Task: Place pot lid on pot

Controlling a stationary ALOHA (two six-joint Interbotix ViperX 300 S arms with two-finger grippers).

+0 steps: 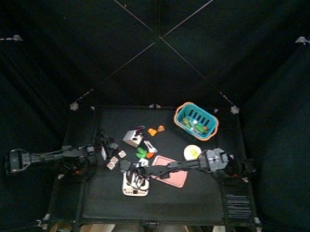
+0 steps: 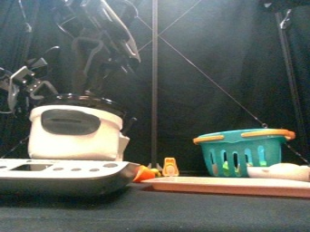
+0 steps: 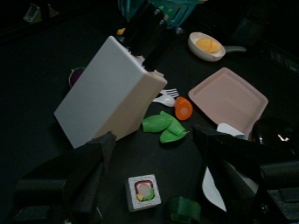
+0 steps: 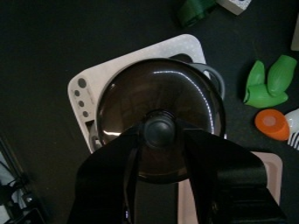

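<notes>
The right gripper (image 4: 160,142) points down over the pot lid (image 4: 163,92), one black jaw on each side of the lid's dark round knob (image 4: 160,128). The jaws stand partly apart, the gap between them about as wide as the knob, and both seem to press against its sides, so the tool looks clenched on the knob rather than released. The domed, dark, see-through lid spreads out directly beneath the jaws.

In the front view the lid sits at the rim of the white pot (image 2: 72,134), straight below the arm hanging above it. Whether it rests fully on the rim cannot be told. One pot handle (image 4: 205,72) shows just beyond the lid's edge in the right wrist view.

Under the pot lies a flat white base (image 4: 91,98) with a row of small round buttons along the side. Any marks on them are too small to read. Off to one side of the gripper, well clear of the lid, lie green toy pieces (image 4: 274,79) and an orange one (image 4: 274,122).

The left gripper (image 3: 156,150) rests apart from the pot, its jaws spread wide and grasping nothing. Just in front of it on the table lies a small cube (image 3: 142,191) with a printed picture, its writing too small to make out. Beyond its tips stand a white block (image 3: 111,96) and a pink board (image 3: 228,96).
</notes>
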